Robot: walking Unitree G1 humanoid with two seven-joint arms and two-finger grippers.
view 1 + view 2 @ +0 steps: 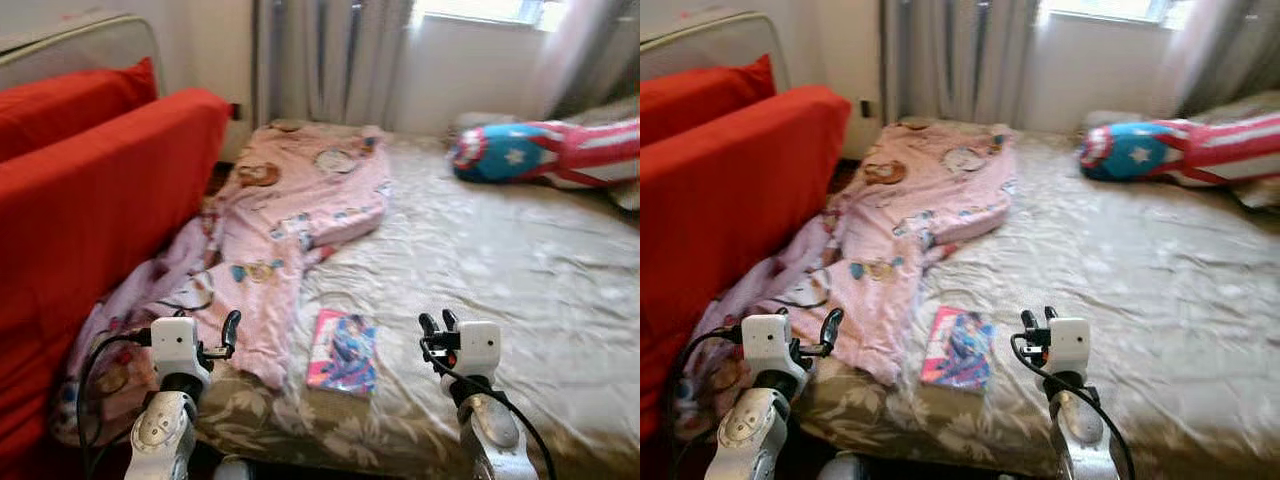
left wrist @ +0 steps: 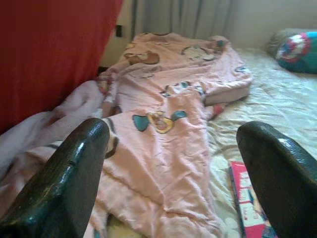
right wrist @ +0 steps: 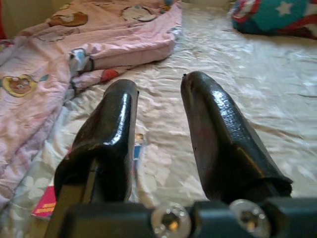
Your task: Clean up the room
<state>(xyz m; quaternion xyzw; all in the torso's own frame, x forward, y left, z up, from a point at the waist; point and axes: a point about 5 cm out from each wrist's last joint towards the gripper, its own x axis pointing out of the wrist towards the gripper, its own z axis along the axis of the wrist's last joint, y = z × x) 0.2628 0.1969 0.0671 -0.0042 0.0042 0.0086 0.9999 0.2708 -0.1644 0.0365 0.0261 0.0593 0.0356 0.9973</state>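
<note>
Book point(image 1: 343, 352) lies flat, long axis seemingly toward window.

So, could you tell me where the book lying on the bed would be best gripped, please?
Probably the near short edge of the book, by the bed's foot. It lies flat, so a gripper should come in low from the robot's side, one finger pressing into the soft cover to slip beneath it.

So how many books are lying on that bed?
1. The book lies flat near the bed's front edge, beside the pink blanket, between the left gripper and right gripper. Others could be hidden under the blanket.
</note>
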